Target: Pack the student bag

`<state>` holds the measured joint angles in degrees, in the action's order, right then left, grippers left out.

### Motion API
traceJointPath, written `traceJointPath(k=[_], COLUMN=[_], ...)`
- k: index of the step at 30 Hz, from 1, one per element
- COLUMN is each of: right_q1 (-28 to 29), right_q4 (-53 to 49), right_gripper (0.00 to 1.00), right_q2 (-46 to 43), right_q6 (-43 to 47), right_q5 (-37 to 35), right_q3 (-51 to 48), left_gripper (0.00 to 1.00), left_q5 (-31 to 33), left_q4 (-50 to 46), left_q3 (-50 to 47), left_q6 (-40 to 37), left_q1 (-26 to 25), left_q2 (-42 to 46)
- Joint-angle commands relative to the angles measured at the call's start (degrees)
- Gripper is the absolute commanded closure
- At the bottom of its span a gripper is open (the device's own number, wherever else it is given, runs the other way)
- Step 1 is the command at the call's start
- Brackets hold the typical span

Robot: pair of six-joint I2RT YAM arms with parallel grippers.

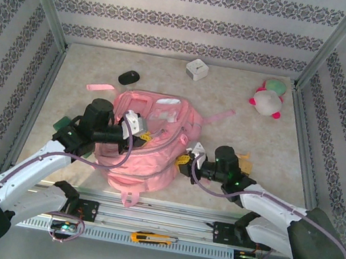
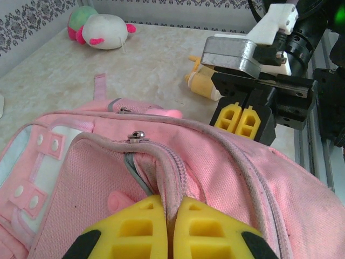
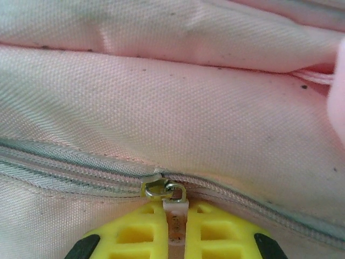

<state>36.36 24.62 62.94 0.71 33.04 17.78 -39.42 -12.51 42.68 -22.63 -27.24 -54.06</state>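
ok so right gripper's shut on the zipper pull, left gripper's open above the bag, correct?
No: left wrist view shows the left gripper shut, pinching a ridge of the student bag. The right gripper is indeed shut on the zipper pull.

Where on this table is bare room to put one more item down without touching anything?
Bare table lies between the white cube and the plush toy, and along the right wall between that toy and the right arm. The middle is crowded: left fingers and right fingers both grip the student bag.
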Motion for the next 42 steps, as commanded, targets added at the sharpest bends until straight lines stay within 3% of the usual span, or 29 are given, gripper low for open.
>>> traceJointPath(k=[1,8,15,25,32,37,39,42], right_q1=[-1.5,-3.5,-4.7,-7.0,-12.1,-13.5,-13.4,-12.8], right_q4=[0.7,-1.2,-5.1,-4.5,1.3,2.8,1.9,-1.6], right_gripper=[1.00,1.00,1.00,1.00,1.00,1.00,0.91,0.68], right_q2=[-1.4,-2.7,-4.0,2.4,11.6,14.1,12.9,9.3], right_q6=[-2.3,-5.9,-5.4,-4.7,-4.7,-4.6,-5.1,-6.7], right_q5=[-5.8,-16.3,-22.2,-28.7,-26.6,-23.7,-21.9,-20.8], right_q3=[-0.1,-1.2,0.0,4.8,8.2,9.5,9.5,9.0], left_gripper=[1.00,1.00,1.00,1.00,1.00,1.00,1.00,1.00], left_q5=[-4.6,-4.5,-3.7,-13.3,-21.3,-18.6,-13.3,-6.2], left_q4=[6.1,4.7,3.0,5.0,7.2,7.4,8.0,8.2], left_q3=[3.2,3.8,4.2,4.1,4.0,3.7,3.3,2.4], left_q6=[0.4,-0.5,-1.2,0.3,2.9,3.0,3.4,2.5], left_q1=[0.5,0.5,0.5,0.5,0.5,0.5,0.5,0.5], left_q2=[1.2,1.5,1.4,0.5,-0.5,-0.3,0.1,-0.1])
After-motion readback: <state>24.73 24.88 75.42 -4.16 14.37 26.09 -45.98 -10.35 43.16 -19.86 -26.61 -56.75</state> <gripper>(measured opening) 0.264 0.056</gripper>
